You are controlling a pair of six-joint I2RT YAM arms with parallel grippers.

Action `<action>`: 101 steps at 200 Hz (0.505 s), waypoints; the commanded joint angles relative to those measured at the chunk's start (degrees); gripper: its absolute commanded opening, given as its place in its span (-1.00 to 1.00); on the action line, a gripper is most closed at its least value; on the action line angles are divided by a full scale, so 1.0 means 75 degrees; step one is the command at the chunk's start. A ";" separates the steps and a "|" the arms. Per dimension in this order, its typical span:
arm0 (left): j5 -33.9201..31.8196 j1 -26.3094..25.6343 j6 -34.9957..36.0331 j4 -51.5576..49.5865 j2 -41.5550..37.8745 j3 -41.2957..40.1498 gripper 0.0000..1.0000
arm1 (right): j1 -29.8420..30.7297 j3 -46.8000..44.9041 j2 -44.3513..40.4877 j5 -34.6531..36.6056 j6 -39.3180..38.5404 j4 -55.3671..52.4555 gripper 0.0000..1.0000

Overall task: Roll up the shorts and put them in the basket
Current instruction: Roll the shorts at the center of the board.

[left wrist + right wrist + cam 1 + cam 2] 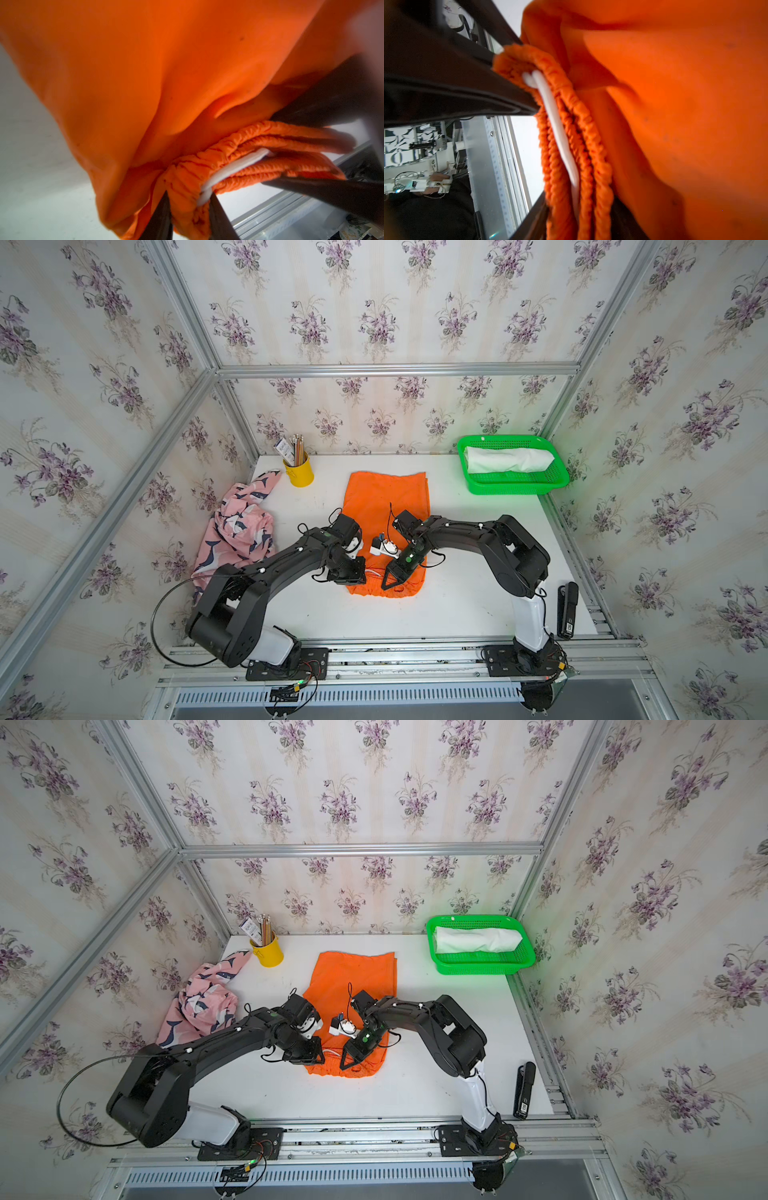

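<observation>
The orange shorts [386, 497] [353, 977] lie flat mid-table, with the elastic waistband [259, 133] toward the front edge. In both top views my left gripper [360, 573] [321, 1052] is at the waistband's left end. The left wrist view shows that gripper [189, 195] closing on bunched waistband cloth, beside the white drawstring [234, 166]. My right gripper [392, 585] [579, 207] is at the waistband's right part, its fingers apart with the band between them. The pink whale-print shorts [237, 531] lie crumpled at the left. The white shorts [507, 459] lie rolled in the green basket [515, 489].
A yellow cup of pencils [299, 475] stands at the back left of the table. A black stapler [567, 610] lies by the front right edge. The green basket sits in the back right corner. Metal frame rails run along the table's edges.
</observation>
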 commanded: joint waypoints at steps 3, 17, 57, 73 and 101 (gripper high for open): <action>-0.0516 0.0027 -0.0008 -0.0097 0.0555 0.0049 -0.48 | -0.0011 -0.0316 -0.0494 0.0723 0.0191 -0.0069 0.05; -0.0449 0.0030 -0.0002 -0.0019 0.0835 0.0009 -0.49 | -0.0008 -0.0549 -0.0771 0.1217 0.0237 0.0077 0.05; -0.0320 0.0030 -0.0049 0.0125 0.1064 0.0021 -0.50 | -0.0010 -0.0814 -0.1056 0.2153 0.0331 0.0601 -0.37; -0.0389 0.0026 -0.0046 0.0087 0.0948 0.0077 -0.49 | -0.0054 -0.0837 -0.1052 0.2193 0.0609 0.0955 -0.76; -0.0563 0.0022 -0.0049 -0.0003 0.0570 0.0114 -0.46 | -0.0239 -0.0956 -0.0892 0.1918 0.1145 0.1451 -1.00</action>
